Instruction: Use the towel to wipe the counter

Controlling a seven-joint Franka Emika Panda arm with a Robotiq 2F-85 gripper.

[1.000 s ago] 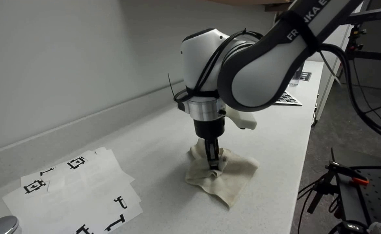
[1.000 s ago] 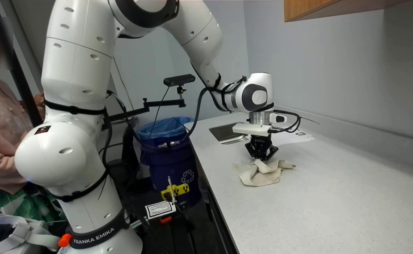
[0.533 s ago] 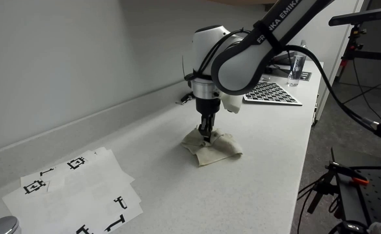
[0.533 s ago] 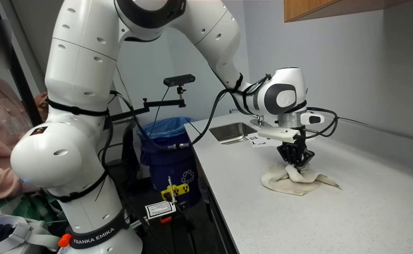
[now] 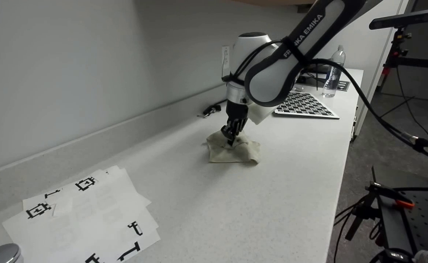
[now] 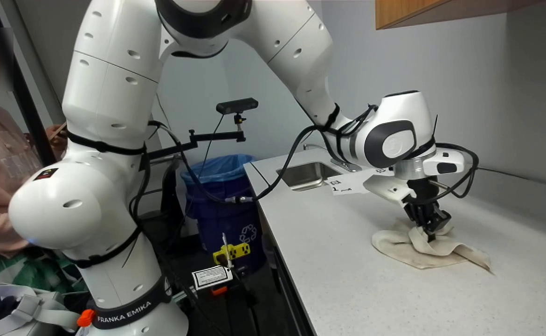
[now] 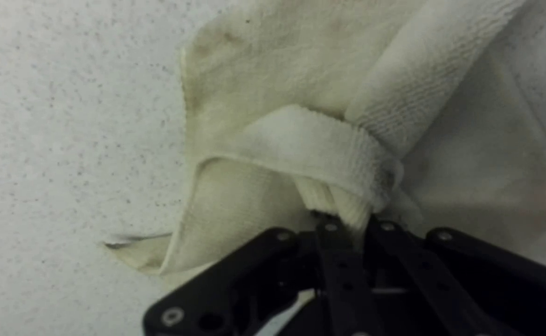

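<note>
The beige, crumpled towel lies on the white speckled counter in both exterior views (image 5: 232,156) (image 6: 405,255). It fills much of the wrist view (image 7: 263,79), folded and bunched, with some brownish stains. My gripper (image 5: 231,141) points down onto the towel's middle, slightly tilted. It also shows in an exterior view (image 6: 431,237). In the wrist view the gripper (image 7: 360,228) is shut on a pinched fold of the towel. The fingertips are partly hidden in the cloth. The counter (image 5: 199,212) also shows in an exterior view (image 6: 370,298) and around the towel in the wrist view (image 7: 67,116).
Marker papers (image 5: 86,223) lie near the sink (image 6: 306,176). A checkered board (image 5: 305,105), a water bottle (image 5: 334,75) and a small black item (image 5: 211,109) stand farther along the counter. A wall (image 5: 89,80) runs behind; a wooden cabinet (image 6: 422,11) hangs above. A person (image 6: 4,163) stands behind the arm.
My gripper has dragged the towel along the counter, away from the papers and sink and toward the checkered board. The hand has become more tilted. The grip on the towel stays.
</note>
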